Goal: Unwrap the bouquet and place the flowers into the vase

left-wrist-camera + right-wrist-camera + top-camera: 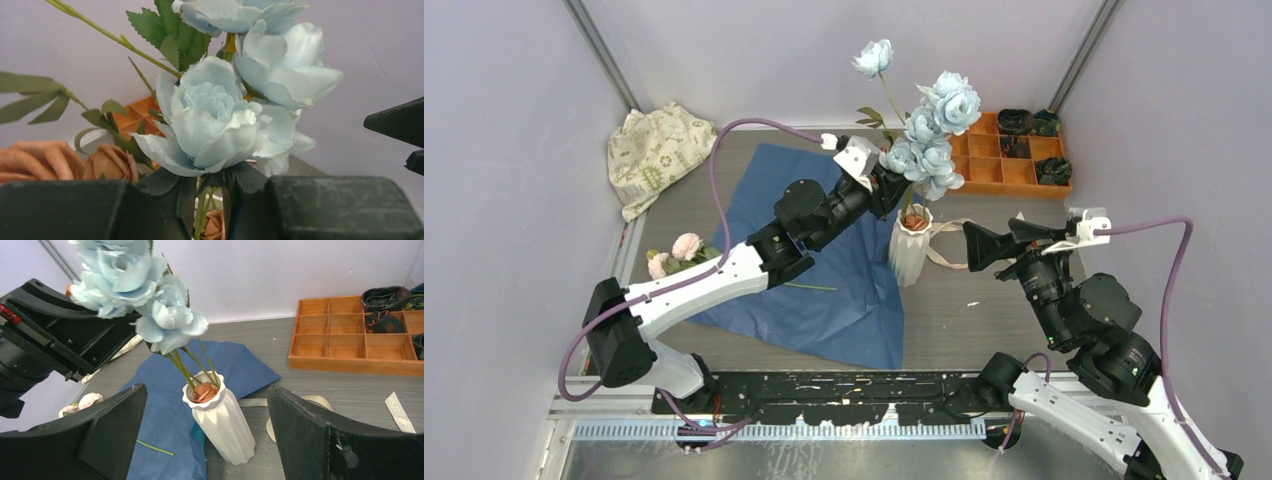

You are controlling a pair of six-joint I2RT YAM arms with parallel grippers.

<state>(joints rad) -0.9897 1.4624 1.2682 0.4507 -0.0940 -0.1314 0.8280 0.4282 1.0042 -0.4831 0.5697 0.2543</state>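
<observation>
- My left claw (202,200) stands narrow around the green stems of the blue flowers (934,140), just under the blooms. Whether the fingers pinch the stems or only flank them I cannot tell.
- Those stems run down into the vase (911,255), which stands upright on the worktop (984,310) at the right edge of the paper (824,290).
- Rust blooms (204,391) sit low in the vase's mouth, right at the rim.
- One blue bloom (874,57) on a long stem rises above the rest of the bunch, up and to the left.
- My right claw (972,247) is wide and holds nothing. It points at the vase from the right, near it but apart.
- The paper lies spread flat under my left arm (724,275) - nothing is wrapped in it.
- Pink flowers (679,250) lie on the worktop at the paper's left edge, and a loose green stem (809,287) lies on the paper itself.
- The ribbon (946,242) lies slack on the worktop between the vase and my right claw.
- The tray (1014,165) sits at the far right with dark items in its right-hand compartments.
- The cloth (659,150) is bunched in the far left corner.
</observation>
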